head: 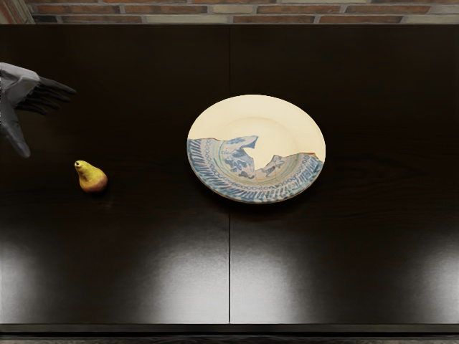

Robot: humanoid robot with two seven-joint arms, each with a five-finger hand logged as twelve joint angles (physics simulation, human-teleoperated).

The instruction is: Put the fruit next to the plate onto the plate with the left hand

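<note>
Left hand [25, 97] fingers spread, empty, at the left edge | small yellow-orange pear [91, 177] on dark glossy table [143, 272], below-right of hand, stem pointing up-left | cream-and-blue ceramic plate [215, 118] well right of pear

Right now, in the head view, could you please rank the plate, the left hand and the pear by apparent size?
1. plate, clearly largest.
2. left hand, open, though partly cut off by the picture's edge.
3. pear, smallest.
</note>
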